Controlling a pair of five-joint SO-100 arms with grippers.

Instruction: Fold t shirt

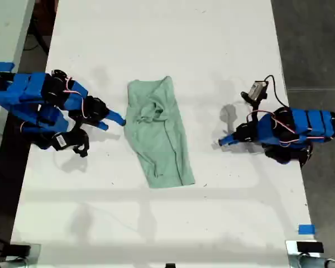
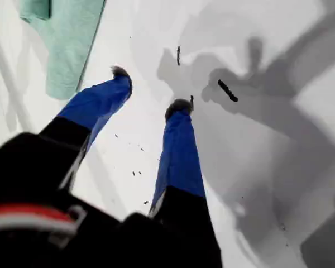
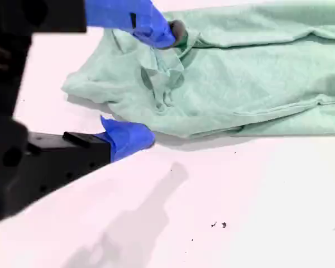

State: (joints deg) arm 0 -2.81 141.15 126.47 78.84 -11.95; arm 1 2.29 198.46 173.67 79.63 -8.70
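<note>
T shirt (image 1: 158,132) lies mid-table (image 1: 156,223), long axis running from the far edge toward the near edge in the exterior view. My second gripper (image 1: 116,119) sits just beside its edge on the exterior view's left. My first gripper (image 1: 223,140) sits well apart from it on the exterior view's right
</note>
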